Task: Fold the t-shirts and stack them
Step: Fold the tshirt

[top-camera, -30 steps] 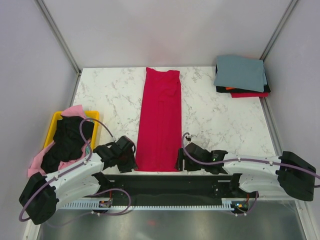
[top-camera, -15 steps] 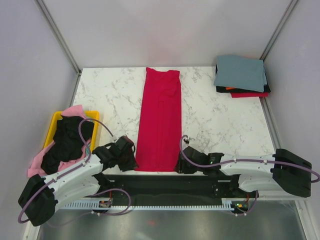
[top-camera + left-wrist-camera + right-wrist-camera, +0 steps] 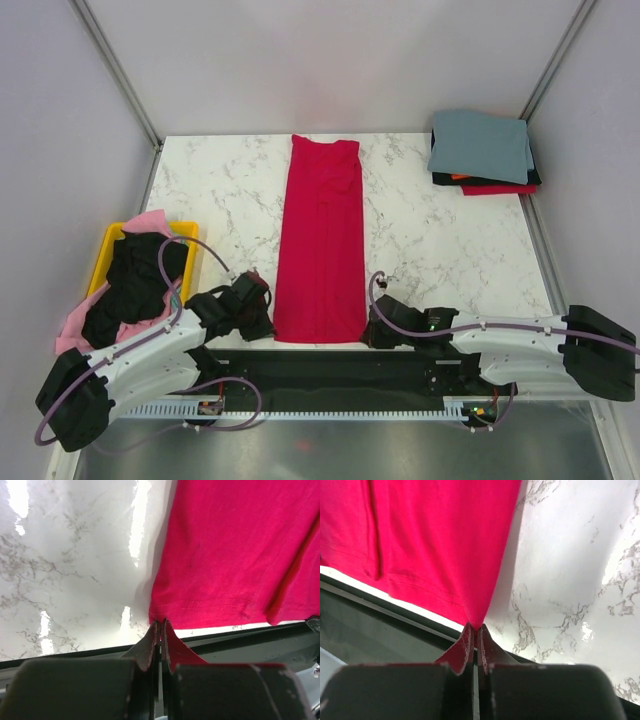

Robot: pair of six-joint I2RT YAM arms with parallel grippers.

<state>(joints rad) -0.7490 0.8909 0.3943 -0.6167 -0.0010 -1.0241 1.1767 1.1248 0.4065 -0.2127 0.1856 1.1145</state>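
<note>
The left gripper (image 3: 160,636) is pressed shut on the near left corner of the red shirt (image 3: 235,545), with the hem pinched right at the fingertips. The right gripper (image 3: 475,636) is closed in the same way on the near right corner. The shirt is laid out ahead of both grippers as a long narrow strip on the table (image 3: 220,190). Its hem lies just short of the table's near edge, which is seen at the fingertips in both wrist views. Bare marble is left outward of each gripper: leftward of the left one, rightward of the right one.

Only in the top view are the other things shown. A bin (image 3: 108,238) is seen to the left of the left gripper, with black and pink shirts (image 3: 135,285) heaped in it and hanging over its rim. A stack (image 3: 482,150) of folded shirts, grey-blue on top, is seen far ahead and right of the right gripper, at the table's far corner. The pinch itself is shown by the wrist views alone; from above the fingertips are hidden.
</note>
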